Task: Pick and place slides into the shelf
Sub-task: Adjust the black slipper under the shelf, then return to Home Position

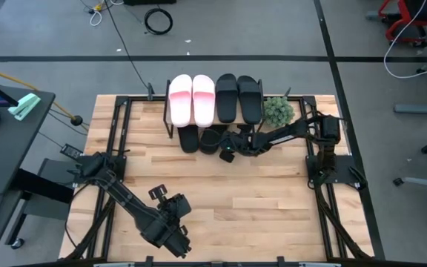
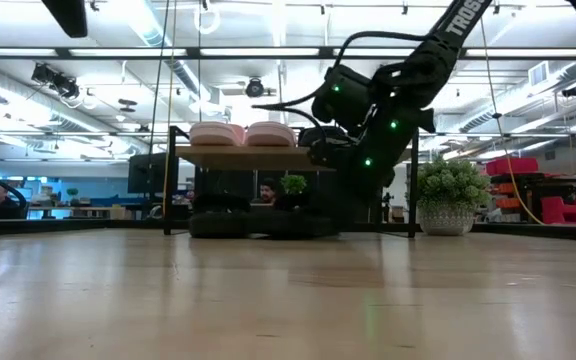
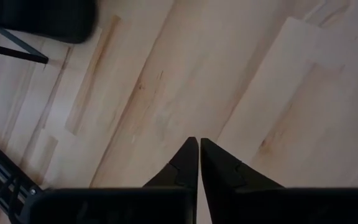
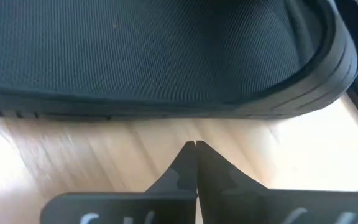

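The right claw (image 1: 227, 154), tips together, sits before a black ribbed slide (image 4: 166, 56) under the small wooden-topped shelf (image 1: 221, 122); left claw (image 3: 198, 163) nearly together.

We see our right gripper (image 4: 196, 145) at six o'clock, its two dark fingers (image 4: 219, 171) pressed together tip to tip, holding nothing. Just beyond the tips, from nine through twelve to three o'clock, lies a black slide (image 4: 166, 56) on the light wooden table (image 4: 73, 155).
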Robot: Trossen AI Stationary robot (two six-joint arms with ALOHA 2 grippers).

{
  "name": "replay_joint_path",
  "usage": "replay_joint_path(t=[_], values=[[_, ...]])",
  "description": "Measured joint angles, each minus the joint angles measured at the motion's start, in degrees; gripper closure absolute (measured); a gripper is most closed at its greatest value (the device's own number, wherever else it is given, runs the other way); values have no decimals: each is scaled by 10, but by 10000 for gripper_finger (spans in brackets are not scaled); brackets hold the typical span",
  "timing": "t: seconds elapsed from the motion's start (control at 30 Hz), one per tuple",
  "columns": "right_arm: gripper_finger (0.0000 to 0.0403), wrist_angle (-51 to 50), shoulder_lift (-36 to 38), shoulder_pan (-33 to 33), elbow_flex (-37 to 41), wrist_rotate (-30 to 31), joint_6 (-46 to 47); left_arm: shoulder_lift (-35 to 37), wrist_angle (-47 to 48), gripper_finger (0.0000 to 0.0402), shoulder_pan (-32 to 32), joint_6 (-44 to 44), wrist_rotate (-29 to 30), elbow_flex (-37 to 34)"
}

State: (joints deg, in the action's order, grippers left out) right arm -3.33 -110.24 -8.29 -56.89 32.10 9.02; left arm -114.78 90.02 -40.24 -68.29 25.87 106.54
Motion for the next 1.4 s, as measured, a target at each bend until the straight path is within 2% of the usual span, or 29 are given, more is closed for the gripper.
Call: replay_joint_path(t=[0.27,0.5,0.6,0.77,0.93,1.1,1.4], values=[[403,112,-41,-19,1,13,-33,0,-1,397,-4,-1,0,0],[403,172,-73,-21,0,-2,-58,0,-4,379,-9,-16,0,0],[403,204,-69,-19,1,-18,-78,0,-4,377,-9,-16,0,0],[403,268,-57,-21,1,-81,-77,0,-5,389,-8,-20,0,0],[403,234,-64,-21,0,-85,-71,0,-6,397,-8,-35,0,0],[403,163,-55,-17,0,-82,-56,0,-9,382,-9,-46,0,0],[403,91,-16,36,1,-85,-31,0,-8,386,-9,-46,0,0]])
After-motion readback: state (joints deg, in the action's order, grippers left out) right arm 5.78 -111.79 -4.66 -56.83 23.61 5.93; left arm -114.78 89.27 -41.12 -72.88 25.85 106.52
